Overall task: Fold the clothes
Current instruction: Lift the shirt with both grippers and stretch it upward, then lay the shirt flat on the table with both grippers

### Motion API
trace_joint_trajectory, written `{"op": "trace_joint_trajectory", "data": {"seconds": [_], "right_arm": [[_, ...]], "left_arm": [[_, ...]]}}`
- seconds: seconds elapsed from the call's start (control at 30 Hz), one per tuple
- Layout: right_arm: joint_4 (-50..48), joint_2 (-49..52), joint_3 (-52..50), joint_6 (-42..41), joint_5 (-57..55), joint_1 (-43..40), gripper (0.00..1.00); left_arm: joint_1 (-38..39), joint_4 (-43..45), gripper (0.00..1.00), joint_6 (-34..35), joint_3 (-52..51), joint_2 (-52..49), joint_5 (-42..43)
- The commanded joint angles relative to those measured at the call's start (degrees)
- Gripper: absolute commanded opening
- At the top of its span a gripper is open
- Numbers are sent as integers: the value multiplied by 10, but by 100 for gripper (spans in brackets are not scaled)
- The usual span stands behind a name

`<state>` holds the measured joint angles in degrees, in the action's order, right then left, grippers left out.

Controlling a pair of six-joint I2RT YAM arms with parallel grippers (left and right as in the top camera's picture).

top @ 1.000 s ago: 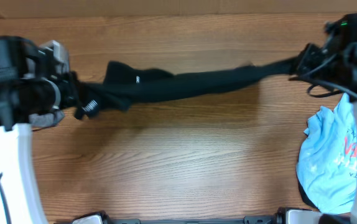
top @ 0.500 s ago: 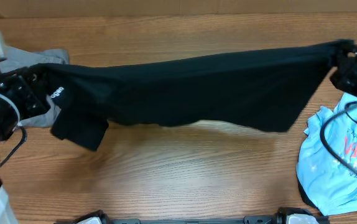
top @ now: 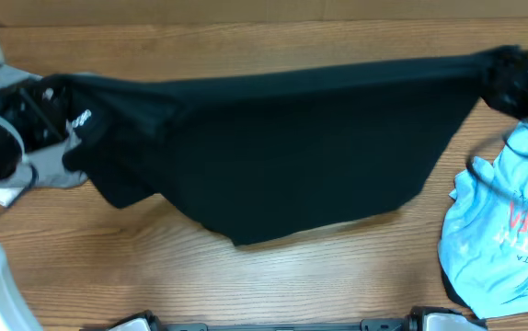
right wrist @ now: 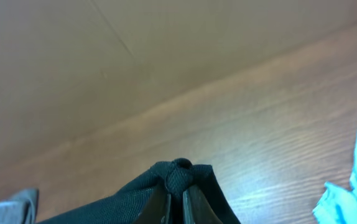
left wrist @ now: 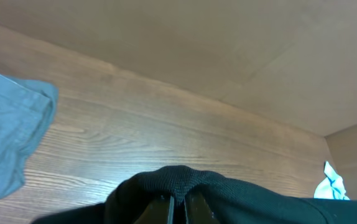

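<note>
From overhead I see the black shirt (top: 292,156) stretched wide across the far half of the bench (top: 273,285), lifted and hanging like a banner. Its top edge runs nearly from the left edge to the right edge, and its lower hem sags toward the middle of the wood.

My left gripper (top: 62,112) holds the shirt near the far left corner. In the left wrist view its two fingers are pressed together on a bunched fold of the black fabric (left wrist: 178,180). My right gripper (top: 501,72) holds the other end near the far right corner, and the right wrist view shows the same thing — fingers closed tight on a knot of black cloth (right wrist: 180,171).

A light blue T-shirt (top: 499,239) with red print lies crumpled at the near right corner, apart from the black shirt. A grey garment (top: 51,165) lies at the left edge — partly under the shirt's left end.
</note>
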<state>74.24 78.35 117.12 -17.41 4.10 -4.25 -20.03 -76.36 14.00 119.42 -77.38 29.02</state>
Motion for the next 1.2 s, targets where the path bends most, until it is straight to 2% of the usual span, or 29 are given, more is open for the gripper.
{"op": "trace_joint_trajectory", "data": {"seconds": [0.0,0.2,0.33,0.5,0.57,0.63,0.73,0.83,0.97,1.03,1.17], "right_arm": [[-4,65,9,12,-3,-3,4],[-75,185,9,12,-3,-3,4],[-202,235,9,-16,-4,-4,4],[-343,227,33,-39,-25,-4,4],[-355,223,61,-39,-42,-4,4],[-344,221,94,-38,-64,-4,4],[-291,221,130,-29,-107,-4,4],[-195,223,129,-1,-137,-4,4],[-57,239,109,-1,-146,-4,4],[2,253,87,-2,-146,-4,4],[77,273,-1,-2,-146,-4,4]], "left_arm": [[24,25,4,-23,8,-57,11],[101,112,4,-44,8,-167,1],[127,257,4,-51,8,-227,-28],[105,461,4,56,15,-241,-60],[89,522,4,101,36,-241,-58],[78,544,4,115,61,-241,-38],[68,509,4,105,102,-240,11],[70,355,4,51,116,-240,35],[82,129,4,-5,99,-253,-7],[93,42,4,-26,79,-268,-42],[123,-54,4,-74,7,-308,-50]]}}
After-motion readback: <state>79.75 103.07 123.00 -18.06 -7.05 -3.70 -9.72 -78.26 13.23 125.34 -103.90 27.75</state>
